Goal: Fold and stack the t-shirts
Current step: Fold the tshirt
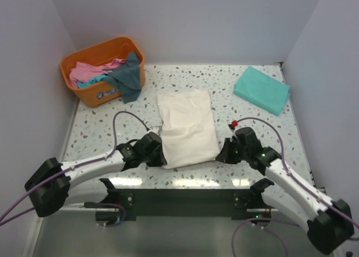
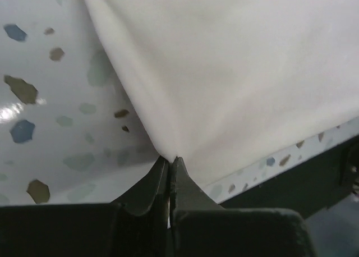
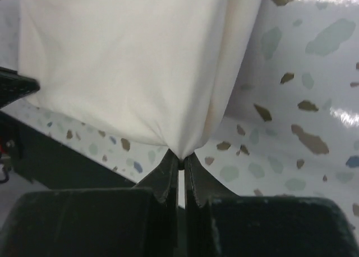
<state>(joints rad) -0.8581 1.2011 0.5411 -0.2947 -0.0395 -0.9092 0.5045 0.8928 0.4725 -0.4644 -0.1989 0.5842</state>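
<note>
Left fingers (image 2: 170, 159) closed tight, pinching the near-left corner of the cream-white t-shirt (image 2: 235, 72). The cloth gathers to a point at the tips. Right fingers (image 3: 182, 156) also closed, pinching the near-right corner of the same tee (image 3: 129, 60), cloth bunched between the tips. Both corners are low, at the speckled worktop (image 1: 95, 128) near its front edge. From the top view, left fingers (image 1: 164, 161) and right fingers (image 1: 220, 155) flank the cream-white t-shirt (image 1: 188, 128), which lies as a long folded panel mid-worktop, running away from the arms. Far right: teal-green t-shirt (image 1: 262, 90), folded flat, well apart. Far left corner: orange plastic basket (image 1: 98, 46) holding a pink t-shirt (image 1: 84, 72), with a dark grey-blue t-shirt (image 1: 130, 77) draped over its rim.
</note>
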